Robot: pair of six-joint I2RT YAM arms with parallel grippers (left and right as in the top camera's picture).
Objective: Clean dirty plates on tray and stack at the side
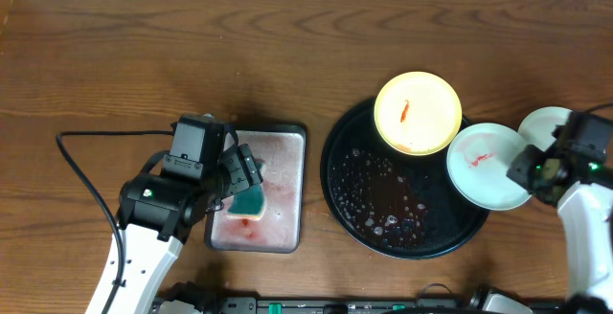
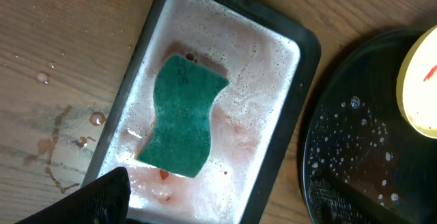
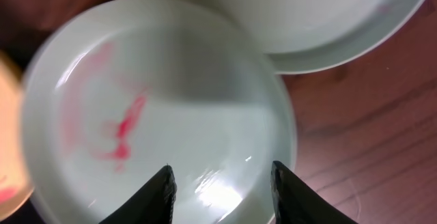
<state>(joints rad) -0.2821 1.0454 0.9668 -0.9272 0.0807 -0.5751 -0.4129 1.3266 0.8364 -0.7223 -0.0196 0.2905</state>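
Note:
The black tray (image 1: 369, 213) holds suds and droplets. A pale yellow plate (image 1: 418, 113) with a red smear sits on its far rim. A mint-white plate (image 1: 484, 166) with a red smear overlaps the tray's right rim. In the right wrist view this plate (image 3: 136, 101) fills the left and middle of the frame. A second mint-white plate (image 1: 543, 125) lies on the wood just right of it, and its edge shows in the right wrist view (image 3: 307, 19). My right gripper (image 1: 530, 168) is open over the smeared plate's near-right edge (image 3: 222, 186). My left gripper (image 1: 239, 172) is open and empty above the teal sponge (image 2: 183, 118).
The sponge lies in a small rectangular grey tray (image 1: 287, 142) of pinkish foam, left of the black tray (image 2: 369, 149). Water drops and a reddish stain (image 2: 58, 142) mark the wood beside it. The yellow plate's edge (image 2: 420, 87) shows in the left wrist view.

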